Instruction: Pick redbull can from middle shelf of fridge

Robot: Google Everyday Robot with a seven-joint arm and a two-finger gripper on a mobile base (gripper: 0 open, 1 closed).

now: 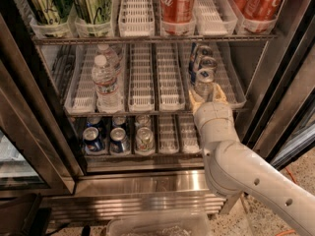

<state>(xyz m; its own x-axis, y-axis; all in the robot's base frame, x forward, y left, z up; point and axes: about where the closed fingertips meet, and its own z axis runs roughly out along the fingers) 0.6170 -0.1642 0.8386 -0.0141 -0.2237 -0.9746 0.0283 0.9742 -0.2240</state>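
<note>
The fridge (290,68) stands open before me. Its middle shelf (147,109) holds white slotted trays, clear water bottles (106,80) on the left and a row of slim silver-blue redbull cans on the right. The front redbull can (204,81) stands upright at the shelf's front edge. My gripper (206,96) is at the base of this front can, with the white arm (236,166) reaching up from the lower right. The can's lower part is hidden behind the gripper.
Green cans (93,1) and red Coca-Cola cans (177,1) stand on the level above. Short blue cans (118,139) sit on the level below. The dark door frame (275,107) stands close to the right of the arm. A clear bin (157,225) lies on the floor.
</note>
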